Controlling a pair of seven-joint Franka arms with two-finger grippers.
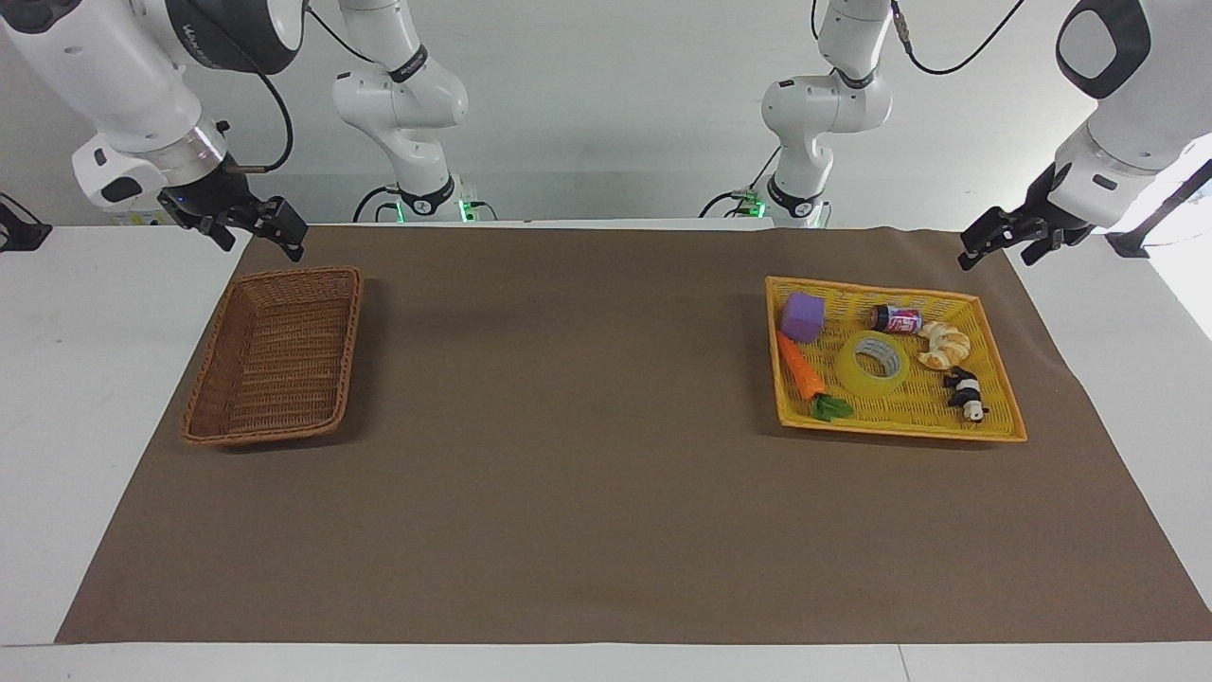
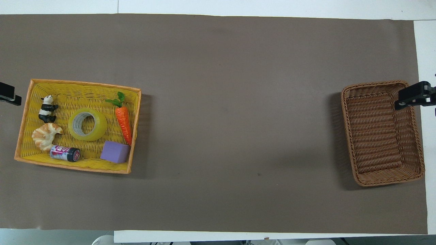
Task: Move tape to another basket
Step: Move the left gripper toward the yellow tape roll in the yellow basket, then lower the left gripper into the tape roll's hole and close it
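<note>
The tape (image 1: 873,366) is a yellow translucent roll with a grey-white core. It lies flat in the middle of a flat yellow-orange tray (image 1: 900,431) at the left arm's end of the table, and shows in the overhead view (image 2: 87,124) too. The deep brown wicker basket (image 1: 350,350) stands empty at the right arm's end (image 2: 349,129). My left gripper (image 1: 1002,254) is open and empty, raised over the mat's edge beside the tray (image 2: 8,95). My right gripper (image 1: 258,239) is open and empty, raised over the basket's outer rim (image 2: 414,95).
In the tray (image 2: 78,83) around the tape lie a purple block (image 2: 115,151), a toy carrot (image 2: 123,119), a small can (image 2: 64,153), a croissant (image 2: 45,135) and a panda figure (image 2: 47,109). A brown mat (image 1: 587,455) covers the table between tray and basket.
</note>
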